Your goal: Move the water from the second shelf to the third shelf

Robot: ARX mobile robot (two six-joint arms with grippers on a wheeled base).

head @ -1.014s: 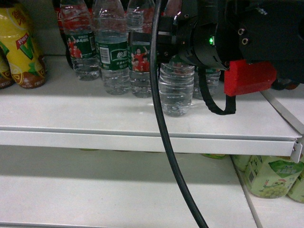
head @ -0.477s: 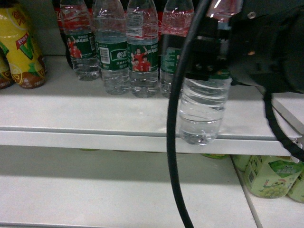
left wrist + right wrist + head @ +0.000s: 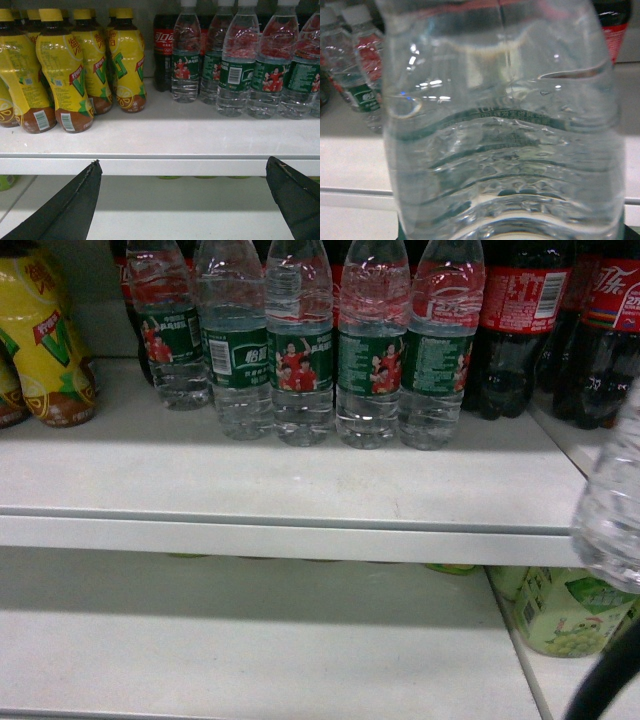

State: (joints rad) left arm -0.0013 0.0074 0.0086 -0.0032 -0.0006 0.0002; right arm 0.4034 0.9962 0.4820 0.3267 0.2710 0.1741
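One water bottle apparently mid-air, upright

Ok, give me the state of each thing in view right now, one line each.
water: off the shelf, in the air at the head view's right edge, upright.
left pincer: open, holding nothing, below the shelf edge.
right pincer: holding the water bottle.
water bottles in the row: upright on the shelf.
yellow tea bottles: standing, capped.

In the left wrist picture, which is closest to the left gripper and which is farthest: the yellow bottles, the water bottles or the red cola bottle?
From the left gripper:
1. Yellow bottles, front left of the shelf.
2. Water bottles, right side, a bit further back.
3. Red cola bottle, middle, at the back.
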